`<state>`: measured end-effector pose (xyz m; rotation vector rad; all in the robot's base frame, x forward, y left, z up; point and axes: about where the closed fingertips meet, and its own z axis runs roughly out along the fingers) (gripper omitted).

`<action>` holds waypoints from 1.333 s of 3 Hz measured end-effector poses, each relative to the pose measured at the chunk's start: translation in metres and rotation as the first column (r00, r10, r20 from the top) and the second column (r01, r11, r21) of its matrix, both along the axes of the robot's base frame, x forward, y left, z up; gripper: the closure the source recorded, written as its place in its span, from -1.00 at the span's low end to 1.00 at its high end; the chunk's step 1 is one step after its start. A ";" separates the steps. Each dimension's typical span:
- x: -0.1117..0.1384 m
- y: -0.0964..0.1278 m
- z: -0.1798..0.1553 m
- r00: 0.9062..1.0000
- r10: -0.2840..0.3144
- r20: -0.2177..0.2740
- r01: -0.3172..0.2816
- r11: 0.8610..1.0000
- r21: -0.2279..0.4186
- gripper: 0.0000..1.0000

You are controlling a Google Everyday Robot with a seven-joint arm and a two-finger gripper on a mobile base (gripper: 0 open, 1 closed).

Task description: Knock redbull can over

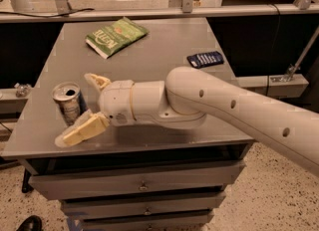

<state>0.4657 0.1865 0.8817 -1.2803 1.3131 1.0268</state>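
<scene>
The redbull can (68, 102) stands upright near the front left corner of the grey table (149, 60), silver top with its opening showing. My gripper (84, 108) is at the can's right side, open, with one cream finger (96, 81) behind the can and the other finger (82, 131) in front of it, low near the table's front edge. The can sits between the two fingers, close to or touching the front one. My white arm reaches in from the right.
A green snack bag (115, 36) lies at the back of the table. A dark blue flat object (205, 58) lies at the right edge. Drawers sit below the tabletop. The table's front edge is just beside the gripper.
</scene>
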 end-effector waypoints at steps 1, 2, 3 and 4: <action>-0.005 0.018 -0.003 1.000 0.018 0.018 -0.018 1.000 0.023 -0.65; -0.004 0.022 -0.003 1.000 0.018 0.025 -0.019 0.999 0.036 -0.19; 0.002 0.015 -0.001 1.000 0.006 0.029 -0.007 0.999 0.039 0.26; 0.018 -0.006 0.005 0.999 -0.031 0.027 0.031 0.999 0.024 0.74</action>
